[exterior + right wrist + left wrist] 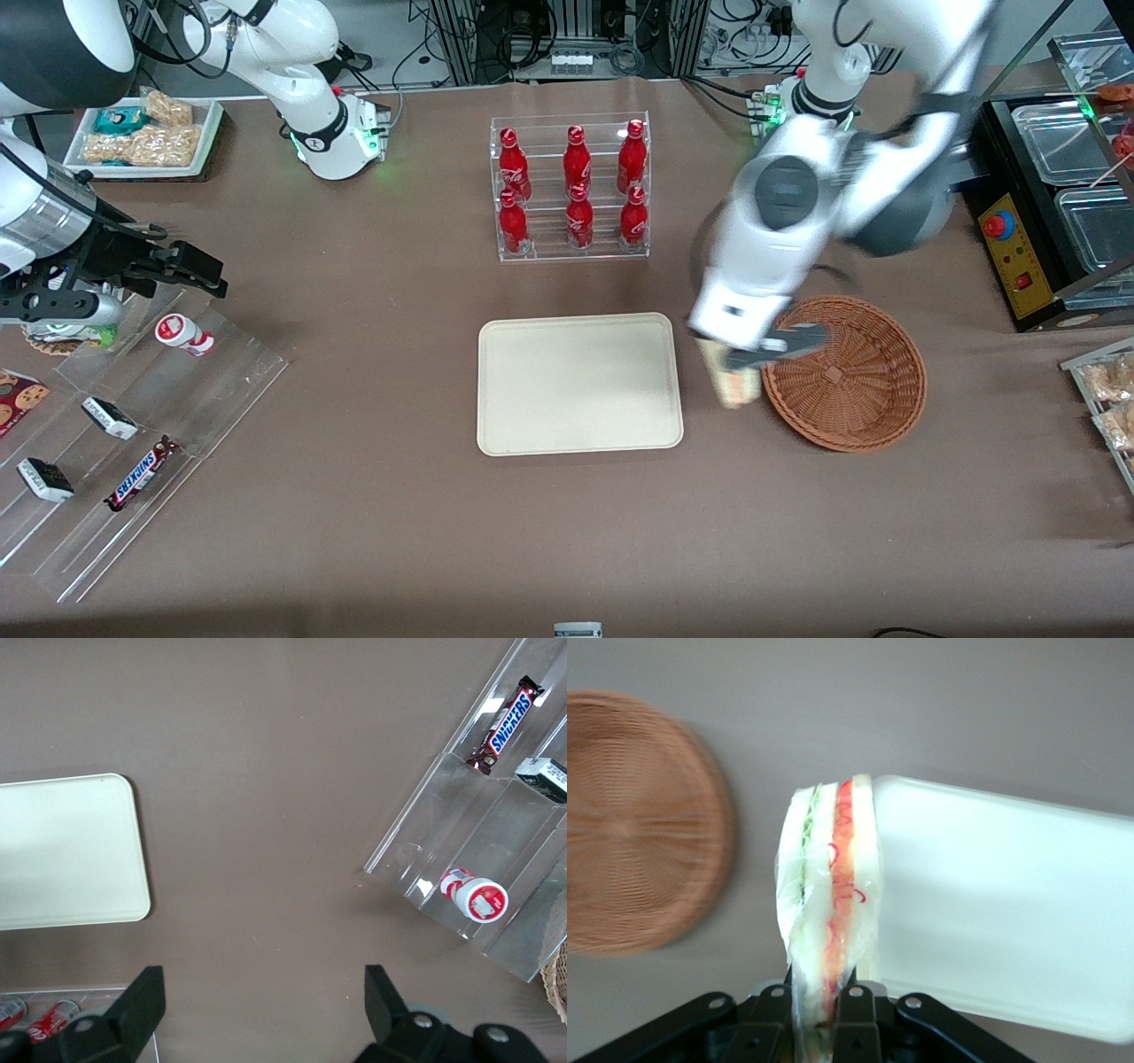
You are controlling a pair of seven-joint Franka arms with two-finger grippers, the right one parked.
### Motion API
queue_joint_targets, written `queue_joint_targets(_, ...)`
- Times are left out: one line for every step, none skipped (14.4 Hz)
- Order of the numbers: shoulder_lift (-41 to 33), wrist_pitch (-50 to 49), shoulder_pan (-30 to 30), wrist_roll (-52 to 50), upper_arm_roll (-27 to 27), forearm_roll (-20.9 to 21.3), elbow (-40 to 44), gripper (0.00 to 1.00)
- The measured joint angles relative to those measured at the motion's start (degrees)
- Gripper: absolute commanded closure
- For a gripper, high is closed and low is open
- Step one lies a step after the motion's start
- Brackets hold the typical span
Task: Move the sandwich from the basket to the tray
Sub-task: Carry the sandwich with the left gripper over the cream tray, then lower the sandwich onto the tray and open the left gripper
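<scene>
We carry the soft, light sandwich [828, 886] clamped at one end in our end effector [819, 1010], between basket [850, 377] and tray [579, 383], squeezing gently.

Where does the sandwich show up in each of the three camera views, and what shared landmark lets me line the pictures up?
Front view: the sandwich hangs from the gripper, above the bare table between the basket and the tray.
Left wrist view: sandwich clamped in the gripper, between basket and tray.
Right wrist view: not in it.
Shared landmark: the tray, seen in all three views.
</scene>
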Motion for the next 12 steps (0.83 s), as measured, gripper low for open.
queue_joint_targets(3.41,2.91,-2.81,-0.45,-0.05,0.72,1.06,0.97)
queue_joint_targets(7.09,4.6,-5.08,-0.53,-0.01,1.64,2.81,0.97)
queue_joint_targets(10.65,5.4,-6.77,-0.59,0.02,2.83,4.92,0.97)
queue_joint_targets(13.79,6.15,-8.03,-0.8,0.05,3.75,6.92,0.97)
queue_joint_targets(16.45,7.59,-8.96,-1.26,0.08,4.6,8.43,0.95)
queue_joint_targets(18.58,9.6,-9.5,-2.24,0.15,5.98,9.32,0.84)
queue_joint_targets(20.45,11.68,-9.8,-3.5,0.21,7.78,9.86,0.49)
queue_joint_targets(22.05,13.22,-10.05,-4.73,0.22,9.59,10.16,0.14)
queue_joint_targets(23.15,14.05,-10.33,-5.64,0.22,10.93,10.28,0.0)
queue_joint_targets(23.78,14.32,-10.58,-6.2,0.21,11.62,10.36,0.0)
queue_joint_targets(23.91,14.35,-10.72,-6.57,0.22,11.76,10.48,0.0)
queue_joint_targets(23.8,14.35,-10.72,-6.97,0.22,11.77,10.85,0.0)
